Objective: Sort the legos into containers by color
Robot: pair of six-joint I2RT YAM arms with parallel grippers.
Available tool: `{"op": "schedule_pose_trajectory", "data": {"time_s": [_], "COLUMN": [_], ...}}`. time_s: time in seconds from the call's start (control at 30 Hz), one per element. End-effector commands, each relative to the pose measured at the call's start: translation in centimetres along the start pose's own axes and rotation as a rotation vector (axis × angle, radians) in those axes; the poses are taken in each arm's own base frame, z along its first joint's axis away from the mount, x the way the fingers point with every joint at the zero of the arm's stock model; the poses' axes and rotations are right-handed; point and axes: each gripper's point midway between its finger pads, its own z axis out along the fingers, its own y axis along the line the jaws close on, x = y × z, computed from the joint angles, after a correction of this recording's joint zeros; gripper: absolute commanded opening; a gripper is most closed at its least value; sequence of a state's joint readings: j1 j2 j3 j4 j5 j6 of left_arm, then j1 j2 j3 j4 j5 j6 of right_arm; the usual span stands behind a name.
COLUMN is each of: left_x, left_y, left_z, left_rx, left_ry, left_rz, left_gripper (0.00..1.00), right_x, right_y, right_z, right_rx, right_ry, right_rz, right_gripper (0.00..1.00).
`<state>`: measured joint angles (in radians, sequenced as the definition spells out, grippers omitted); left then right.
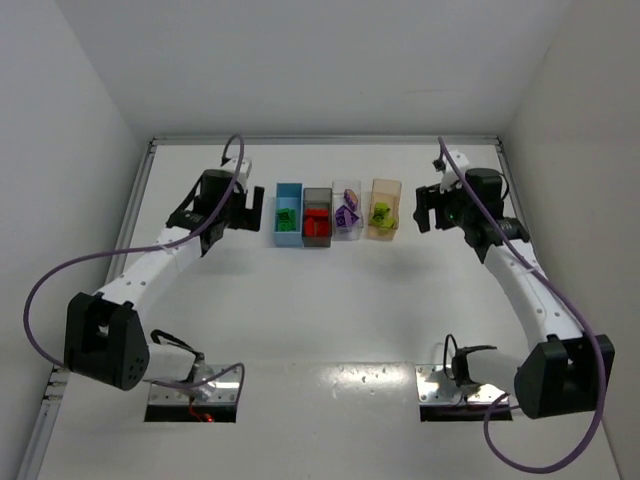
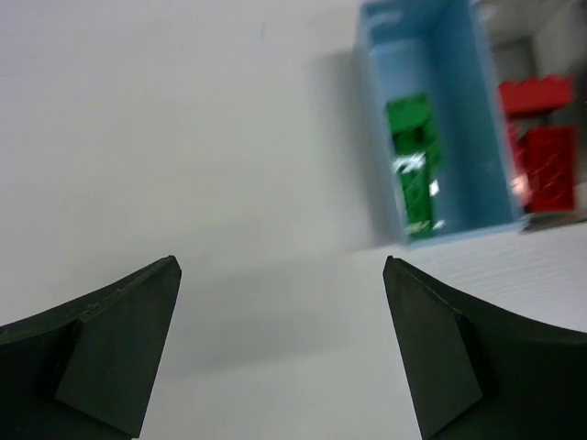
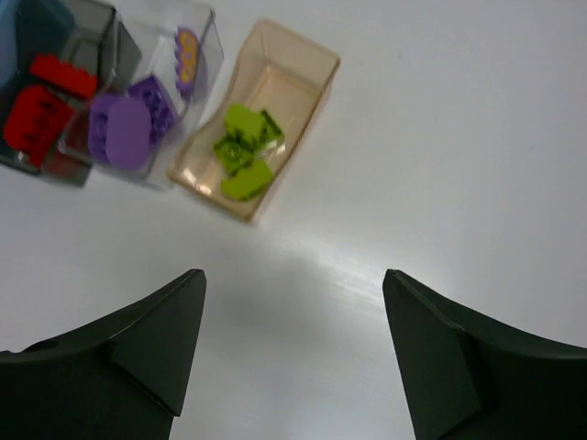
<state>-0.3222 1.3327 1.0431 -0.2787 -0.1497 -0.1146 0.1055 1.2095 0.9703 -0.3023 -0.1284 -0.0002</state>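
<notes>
left claw (image 2: 280, 266): fingers spread wide, nothing between them. Over bare table just left of the bin row, not touching it. It doesn't touch the table.
right claw (image 3: 293, 275): fingers spread wide too, empty. Over bare table right of the row, apart from it.
bin row: four small rectangular plastic bins, long sides together, far-centre of the white table (image 1: 330, 310), between the two claws.
opaque blue plastic bin (image 1: 290, 188): leftmost. Holds the green studded plastic bricks (image 2: 413, 165), in the half nearer the arms.
smoky dark grey plastic bin (image 1: 317, 192): second from left. Holds the red studded bricks (image 1: 317, 222).
clear colourless plastic bin (image 1: 347, 184): third. Holds the purple studded bricks (image 3: 138, 119).
translucent pale orange plastic bin (image 3: 303, 64): rightmost. Holds the lime-yellow studded bricks (image 3: 243, 151), bunched together toward its near end.
sorting: one colour per bin in every bin I can see into; brick count per bin too small to tell.
</notes>
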Motion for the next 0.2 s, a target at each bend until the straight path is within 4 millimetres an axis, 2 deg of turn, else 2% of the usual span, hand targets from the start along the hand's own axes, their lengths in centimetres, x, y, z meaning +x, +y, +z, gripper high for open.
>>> {"op": "schedule_pose_trajectory", "data": {"time_s": [0.0,0.03,0.07,0.1,0.17], "left_x": [0.8,1.3,1.5,2.0,1.5], "left_y": [2.1,2.1,2.7,3.1,3.6], "left_z": [-1.5,-1.4,-1.5,-1.3,-1.8], "left_rx": [-0.027,-0.027,-0.04,-0.051,-0.06], "left_ry": [-0.023,-0.012,-0.013,-0.006,-0.031], "left_rz": [-0.009,-0.008,-0.016,-0.022,-0.02], "left_gripper": [0.99,0.99,0.99,0.99,0.99], "right_x": [2.6,3.8,4.1,4.6,5.0], "right_y": [-0.2,-0.2,0.0,-0.7,-0.7], "right_z": [-1.0,-0.9,-1.0,-1.1,-1.1], "right_rx": [-0.034,-0.038,-0.048,-0.029,-0.04], "right_ry": [0.034,0.056,0.057,0.066,0.072], "right_rz": [-0.015,-0.004,-0.003,0.012,0.021], "right_gripper": [0.8,0.8,0.8,0.81,0.81]}}
